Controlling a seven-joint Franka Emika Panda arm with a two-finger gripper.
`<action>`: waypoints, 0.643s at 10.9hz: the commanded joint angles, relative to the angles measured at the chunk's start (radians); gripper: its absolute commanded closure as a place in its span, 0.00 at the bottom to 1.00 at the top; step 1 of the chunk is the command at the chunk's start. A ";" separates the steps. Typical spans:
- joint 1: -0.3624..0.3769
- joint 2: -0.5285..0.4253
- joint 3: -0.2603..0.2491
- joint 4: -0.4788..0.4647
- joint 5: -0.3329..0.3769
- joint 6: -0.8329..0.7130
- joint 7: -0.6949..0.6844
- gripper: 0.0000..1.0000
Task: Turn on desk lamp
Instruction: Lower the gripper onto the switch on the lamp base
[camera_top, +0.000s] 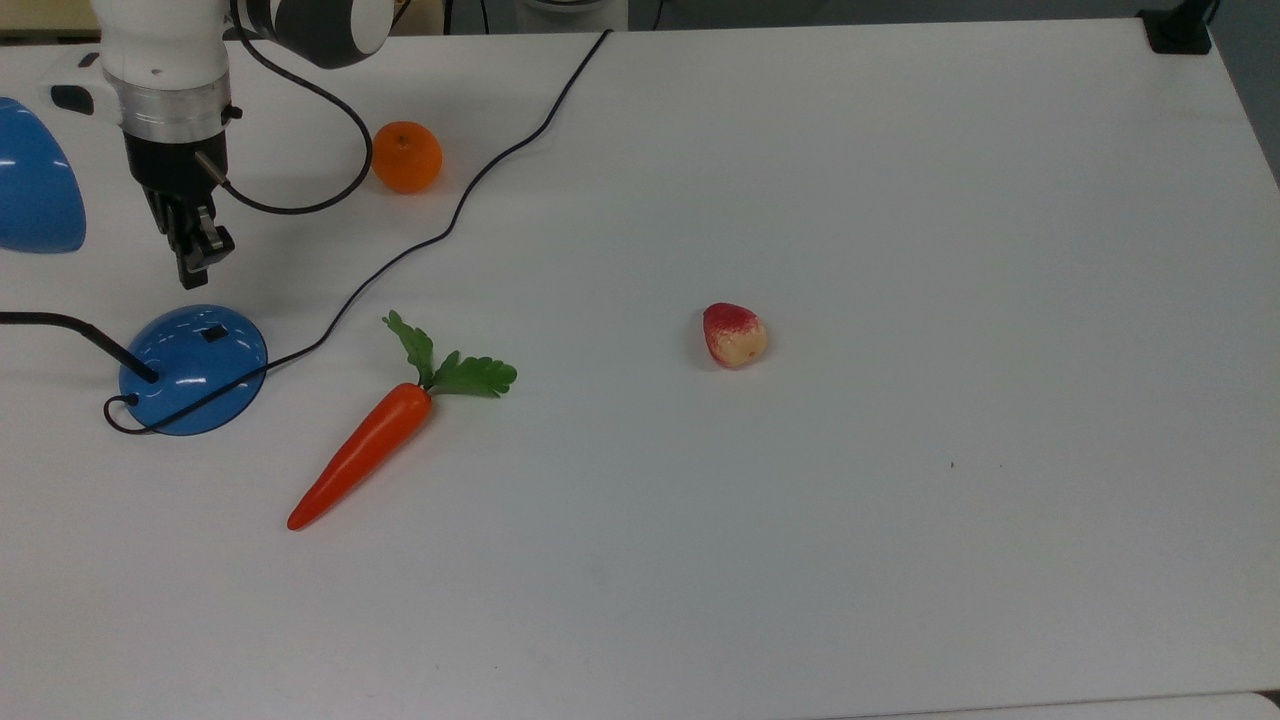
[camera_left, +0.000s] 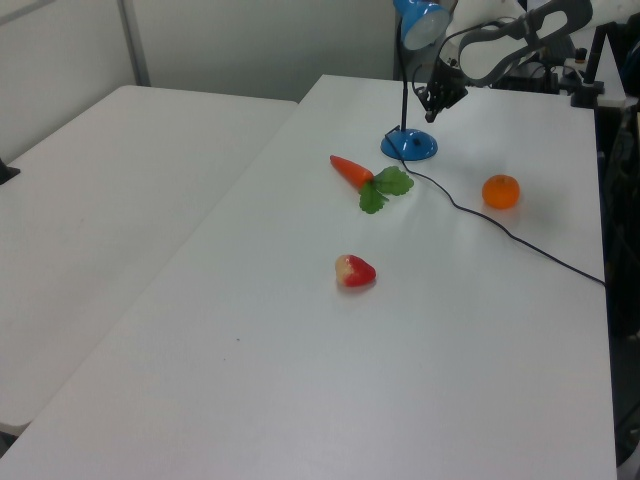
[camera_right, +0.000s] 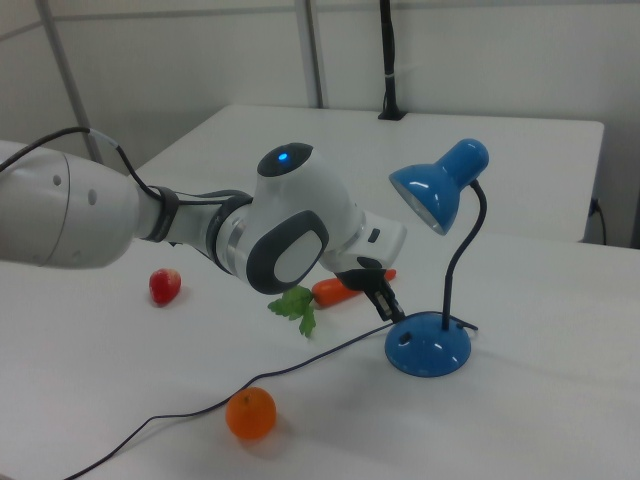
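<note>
The desk lamp has a glossy blue dome base (camera_top: 180, 385) at the top view's left, with a small black rocker switch (camera_top: 214, 333) on its upper side. A thin black neck (camera_top: 70, 325) leads off to the blue shade (camera_top: 35, 195). My gripper (camera_top: 196, 268) hangs shut and holds nothing, its tips just above the switch in the top view and apart from the base. In the right view the gripper (camera_right: 390, 308) points down at the base (camera_right: 428, 345), a little short of it, under the shade (camera_right: 440, 190). The left view shows the gripper (camera_left: 431, 113) just above the base (camera_left: 409, 146).
An orange (camera_top: 406, 157) lies to the right of my arm in the top view. A carrot (camera_top: 365, 450) lies right of the base, and a red-and-cream fruit (camera_top: 734, 335) further right. The lamp's black cord (camera_top: 450, 215) runs across the white table (camera_top: 900, 500) from the base to the far edge.
</note>
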 joint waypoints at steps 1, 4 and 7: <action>0.004 0.048 0.000 0.009 0.003 0.089 0.032 1.00; 0.004 0.070 0.000 0.011 0.004 0.095 0.032 1.00; -0.002 0.114 0.017 0.028 0.006 0.167 0.055 1.00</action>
